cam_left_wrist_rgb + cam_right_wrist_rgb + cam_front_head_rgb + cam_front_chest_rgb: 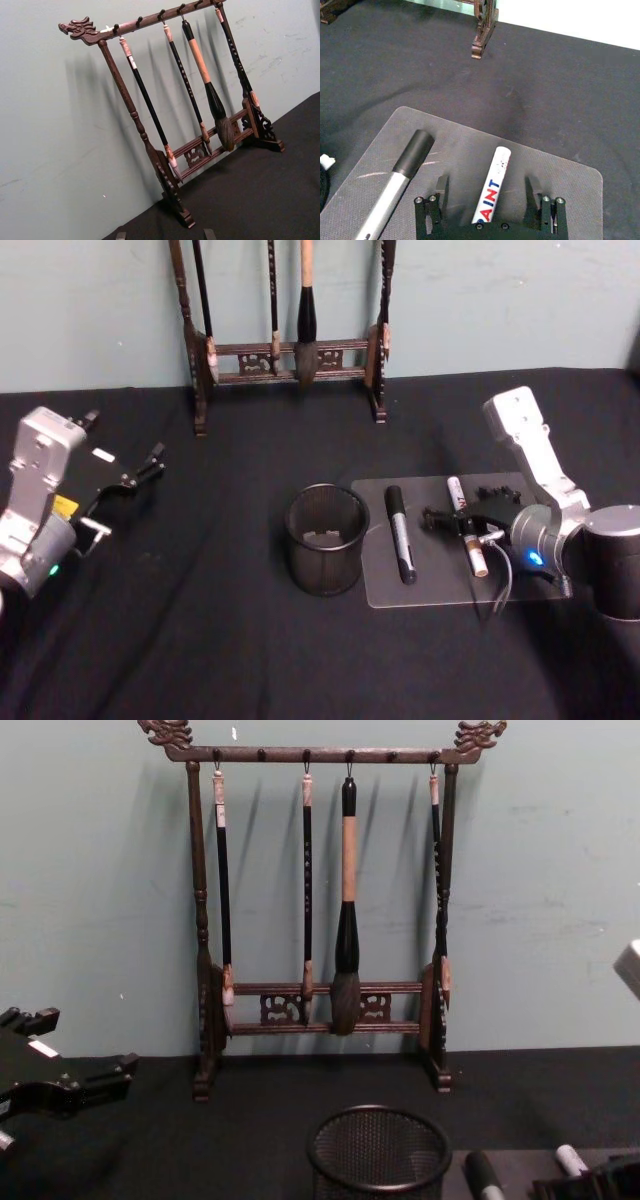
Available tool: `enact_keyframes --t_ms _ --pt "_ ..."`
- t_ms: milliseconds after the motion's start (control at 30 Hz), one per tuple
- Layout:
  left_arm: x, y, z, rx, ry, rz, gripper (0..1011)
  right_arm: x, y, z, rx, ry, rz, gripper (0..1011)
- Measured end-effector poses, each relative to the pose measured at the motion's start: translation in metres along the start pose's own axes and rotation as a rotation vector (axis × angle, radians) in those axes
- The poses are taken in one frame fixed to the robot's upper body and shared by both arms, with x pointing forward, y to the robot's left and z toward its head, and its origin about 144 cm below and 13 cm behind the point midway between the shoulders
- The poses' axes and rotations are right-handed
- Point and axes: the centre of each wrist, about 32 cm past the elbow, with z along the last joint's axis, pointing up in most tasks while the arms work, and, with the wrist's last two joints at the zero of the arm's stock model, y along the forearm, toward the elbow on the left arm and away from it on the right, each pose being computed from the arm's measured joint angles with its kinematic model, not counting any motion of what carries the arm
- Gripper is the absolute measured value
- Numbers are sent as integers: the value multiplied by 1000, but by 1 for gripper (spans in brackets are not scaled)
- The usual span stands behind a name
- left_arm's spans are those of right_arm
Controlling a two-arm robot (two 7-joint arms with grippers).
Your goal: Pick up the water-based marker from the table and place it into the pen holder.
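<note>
Straddling the water-based marker (pixel 496 172), right gripper (pixel 487 184) fingers are spread; left gripper (pixel 152 462) parked aside, fingers spread.

Probably a lab: black-draped table (pixel 200 640), bare wall (pixel 480 300), brush rack (pixel 270 1028).

Wall: you face a plain pale blue-green wall (pixel 550 900), lightly scuffed | Bench: black cloth covers your bench (pixel 200 640) right up to that wall | Furniture: a dark wooden brush rack (pixel 320 753) with dragon-head ends stands at the back, four brushes (pixel 347 920) hanging | Light: the brushes throw soft shadows onto the wall
</note>
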Motion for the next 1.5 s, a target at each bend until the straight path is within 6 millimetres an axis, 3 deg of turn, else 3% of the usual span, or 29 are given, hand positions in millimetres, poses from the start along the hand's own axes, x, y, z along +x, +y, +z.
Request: enact_keyframes --t_ms 400,500,733,1267,1400,1500 --pt "0 0 0 0 0 0 1001 0 0 0 0 0 1 1002" --pt "0 0 0 0 0 0 1001 0 0 0 0 1 1 954" --pt "0 0 0 0 0 0 1001 0 0 0 1 1 2 789" --pt "0 0 0 0 0 0 1001 0 0 0 2 1 1 246" --pt "0 0 0 0 0 0 1001 0 0 0 2 1 1 170" --pt "0 0 0 0 0 0 1001 0 0 0 2 1 1 170"
